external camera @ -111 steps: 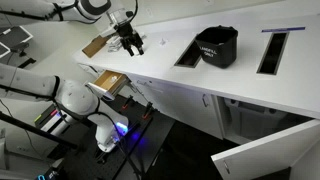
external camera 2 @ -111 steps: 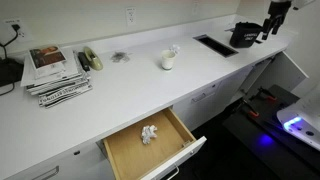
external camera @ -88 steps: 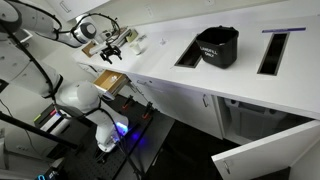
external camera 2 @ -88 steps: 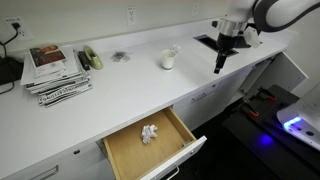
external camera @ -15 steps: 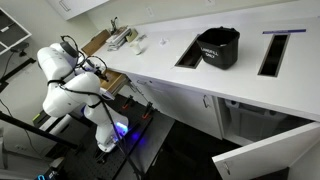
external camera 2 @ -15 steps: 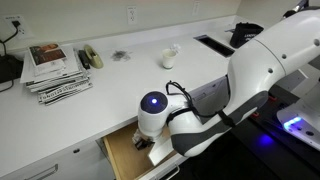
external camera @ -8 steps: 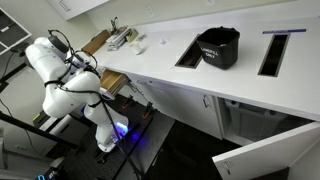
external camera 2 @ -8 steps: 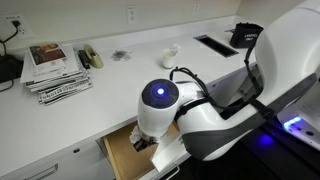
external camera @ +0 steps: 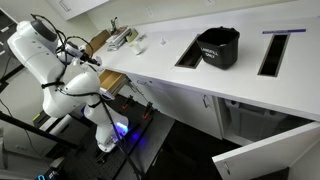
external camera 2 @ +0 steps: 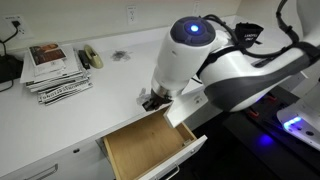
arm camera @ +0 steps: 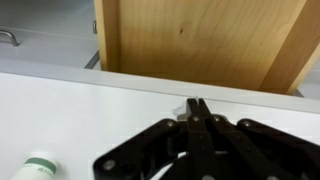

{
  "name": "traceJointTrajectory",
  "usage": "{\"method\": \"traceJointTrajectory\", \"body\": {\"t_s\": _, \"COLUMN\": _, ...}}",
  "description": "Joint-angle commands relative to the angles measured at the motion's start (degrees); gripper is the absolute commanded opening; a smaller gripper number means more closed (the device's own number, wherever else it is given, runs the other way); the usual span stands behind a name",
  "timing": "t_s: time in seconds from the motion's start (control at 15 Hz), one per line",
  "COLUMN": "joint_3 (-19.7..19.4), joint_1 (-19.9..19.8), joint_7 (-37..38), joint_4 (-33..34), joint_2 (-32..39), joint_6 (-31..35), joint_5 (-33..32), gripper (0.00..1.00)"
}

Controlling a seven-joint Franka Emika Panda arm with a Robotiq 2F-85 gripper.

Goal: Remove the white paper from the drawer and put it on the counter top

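The drawer stands pulled out below the counter top, its tan inside bare. My gripper hangs just above the counter's front edge, behind the drawer. In the wrist view the gripper is shut, its fingertips pressed together over the white counter top. A small bit of the white paper peeks out beside the tips, pinched between them. The drawer fills the top of that view. In both exterior views the gripper shows.
Stacked magazines and a dark stapler-like object lie at the counter's far end. A black bin sits between dark cut-outs. A cabinet door hangs open. A small white and green object lies near my gripper.
The arm has lifted out of the drawer and moved back over the counter's edge. The paper no longer lies in the drawer, which now shows bare.
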Motion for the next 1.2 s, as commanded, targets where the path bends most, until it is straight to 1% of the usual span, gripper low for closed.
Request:
{"method": "traceJointTrajectory", "body": {"t_s": 0.0, "joint_3": 1.54, "joint_1": -5.57, "joint_7": 0.06, "joint_4": -9.48, "joint_2": -8.63, "joint_6": 1.07, "joint_5": -2.36, "gripper": 0.00}}
{"method": "traceJointTrajectory", "body": {"t_s": 0.2, "joint_3": 3.29, "joint_1": -12.42, "joint_7": -2.28, "joint_4": -13.86, "joint_2": -11.85, "joint_6": 2.83, "joint_5": -1.31, "gripper": 0.00}}
{"method": "traceJointTrajectory", "body": {"t_s": 0.33, "joint_3": 4.79, "joint_1": -17.10, "joint_7": -4.77, "joint_4": -15.63, "joint_2": -12.58, "joint_6": 4.70, "joint_5": -0.98, "gripper": 0.00}}
{"method": "traceJointTrajectory", "body": {"t_s": 0.6, "joint_3": 8.96, "joint_1": -26.41, "joint_7": -13.25, "joint_4": -17.30, "joint_2": -10.80, "joint_6": 10.76, "joint_5": 1.67, "gripper": 0.00}}
{"method": "traceJointTrajectory", "body": {"t_s": 0.8, "joint_3": 13.17, "joint_1": -31.90, "joint_7": -20.68, "joint_4": -18.09, "joint_2": -9.37, "joint_6": 14.91, "joint_5": 5.60, "gripper": 0.00}}
{"method": "traceJointTrajectory", "body": {"t_s": 1.0, "joint_3": 16.95, "joint_1": -35.20, "joint_7": -27.75, "joint_4": -17.83, "joint_2": -8.02, "joint_6": 16.51, "joint_5": 9.44, "gripper": 0.00}}
{"method": "traceJointTrajectory", "body": {"t_s": 1.07, "joint_3": 17.77, "joint_1": -35.71, "joint_7": -29.30, "joint_4": -17.75, "joint_2": -7.70, "joint_6": 16.35, "joint_5": 10.43, "gripper": 0.15}}
{"method": "traceJointTrajectory", "body": {"t_s": 1.13, "joint_3": 18.45, "joint_1": -35.96, "joint_7": -30.50, "joint_4": -17.50, "joint_2": -7.55, "joint_6": 15.26, "joint_5": 11.21, "gripper": 0.28}}
